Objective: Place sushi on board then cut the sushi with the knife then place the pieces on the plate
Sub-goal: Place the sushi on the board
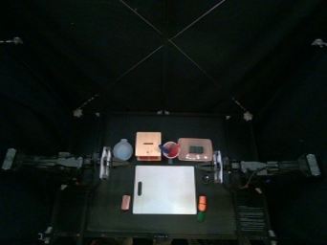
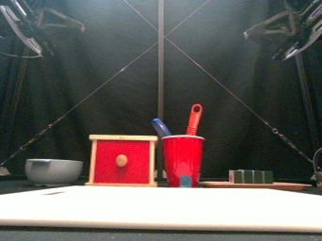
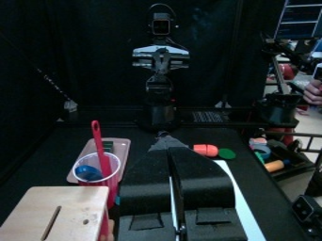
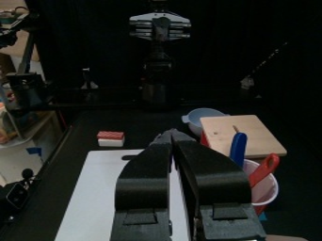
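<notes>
Within the black curtains (image 1: pixel 76 48), the black table (image 1: pixel 102 220) holds the white cutting board (image 1: pixel 166 189), the pink tray (image 2: pixel 289 185) behind it carrying the sushi roll (image 2: pixel 251 176), and the left gripper (image 3: pixel 169 148) and right gripper (image 4: pixel 172 141) at either side, both clenched empty.

The black table (image 1: pixel 105 218) holds a white board (image 1: pixel 166 189). At the board's 12 o'clock sit a bowl (image 1: pixel 122 150), box (image 1: pixel 148 145), cup (image 1: pixel 170 148) and tray (image 1: pixel 196 149). A pink toy (image 1: pixel 125 201) lies at 8 and an orange toy (image 1: pixel 202 202) at 4.
</notes>
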`<state>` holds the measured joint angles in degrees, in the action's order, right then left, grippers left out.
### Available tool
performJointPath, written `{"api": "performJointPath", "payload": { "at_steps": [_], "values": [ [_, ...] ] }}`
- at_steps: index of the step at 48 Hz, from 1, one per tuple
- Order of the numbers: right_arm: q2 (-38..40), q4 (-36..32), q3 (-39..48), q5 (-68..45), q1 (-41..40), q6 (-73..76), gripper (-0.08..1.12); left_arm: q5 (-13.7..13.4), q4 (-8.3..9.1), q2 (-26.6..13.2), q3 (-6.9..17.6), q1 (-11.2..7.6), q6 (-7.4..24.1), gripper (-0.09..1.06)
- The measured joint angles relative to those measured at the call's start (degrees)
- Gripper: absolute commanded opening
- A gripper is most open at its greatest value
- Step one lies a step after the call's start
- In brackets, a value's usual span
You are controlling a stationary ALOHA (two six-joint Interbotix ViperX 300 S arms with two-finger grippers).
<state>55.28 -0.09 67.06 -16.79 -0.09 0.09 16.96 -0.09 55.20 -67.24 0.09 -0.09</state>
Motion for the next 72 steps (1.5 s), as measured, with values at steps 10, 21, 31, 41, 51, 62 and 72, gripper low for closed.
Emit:
{"api": "performJointPath", "payload": {
  "at_steps": [10, 21, 31, 41, 51, 62, 72],
  "values": [
    [-1.76, 0.35, 0.26, 1.58, -2.2, 0.18, 0.04, 1.58, 0.26, -3.25, -0.18, -0.18, 0.26, -0.02],
    [-6.33, 0.44, -3.25, 11.78, -10.63, 0.53, 0.05, 1.85, 0.26, -8.53, 0.09, -0.35, 0.26, -0.02],
    [-11.34, -0.09, -8.26, 26.63, -20.39, -0.26, 0.18, 1.85, 0.26, -14.5, 1.23, -0.35, 0.26, -0.02],
    [-17.49, -2.46, -10.72, 34.8, -25.93, -0.62, 0.57, 1.76, 0.26, -18.46, 1.76, -0.26, 0.26, -0.02],
    [-23.91, -6.33, -12.04, 37.0, -26.63, -0.7, 0.97, 1.85, 0.26, -18.98, 1.76, 0.18, 0.26, -0.02],
    [-30.5, -8.17, -14.5, 42.54, -27.86, -2.29, 1.0, 1.85, 0.26, -19.07, 1.76, 0.26, 0.35, -0.02],
    [-33.84, -8.17, -16.17, 46.49, -30.41, -7.12, 1.0, 1.85, 0.26, -19.07, 1.76, 0.26, 0.35, -0.02]
  ]
}}
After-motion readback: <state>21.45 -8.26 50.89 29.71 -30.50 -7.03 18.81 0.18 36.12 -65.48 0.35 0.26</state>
